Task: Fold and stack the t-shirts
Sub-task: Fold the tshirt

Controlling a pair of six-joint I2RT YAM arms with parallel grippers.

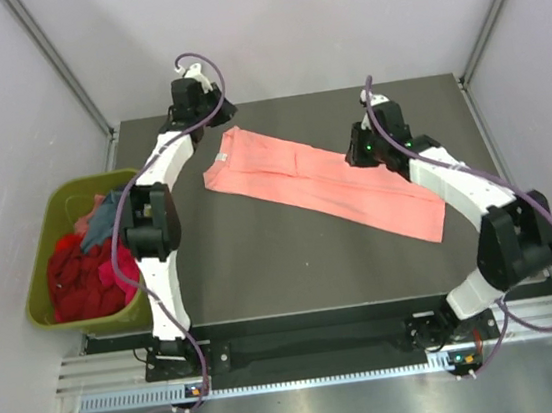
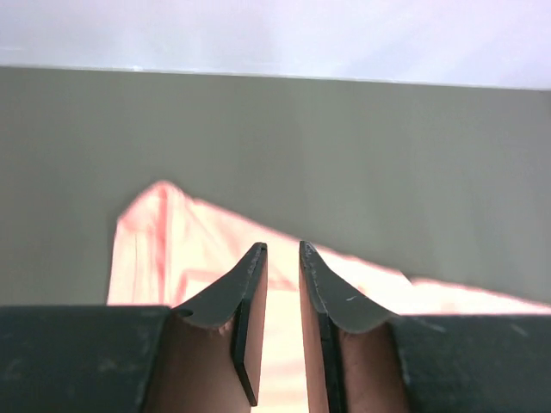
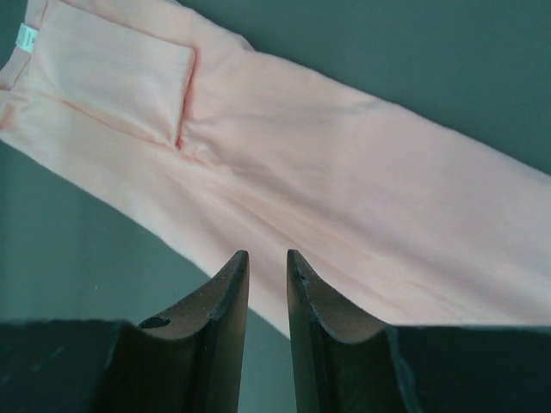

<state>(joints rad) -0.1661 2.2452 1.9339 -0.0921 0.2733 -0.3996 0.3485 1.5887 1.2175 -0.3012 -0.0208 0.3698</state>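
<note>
The salmon-pink t-shirt [image 1: 324, 185] lies on the dark table, folded into a long strip running diagonally from back left to front right. A white label [image 3: 26, 36] marks its collar end. My left gripper [image 1: 223, 115] hovers just behind that collar end. Its wrist view shows the shirt [image 2: 198, 241] under the tips [image 2: 282, 247], which are shut to a thin gap and hold nothing. My right gripper [image 1: 353, 152] hovers over the strip's back edge near its middle, above the cloth [image 3: 344, 172]. Its tips [image 3: 267, 254] are also shut to a thin gap and empty.
An olive-green bin [image 1: 82, 183] stands off the table's left edge. It holds crumpled red [image 1: 79, 281], magenta [image 1: 123, 271] and teal-blue [image 1: 104, 219] shirts. Grey walls enclose the table at the back and on both sides.
</note>
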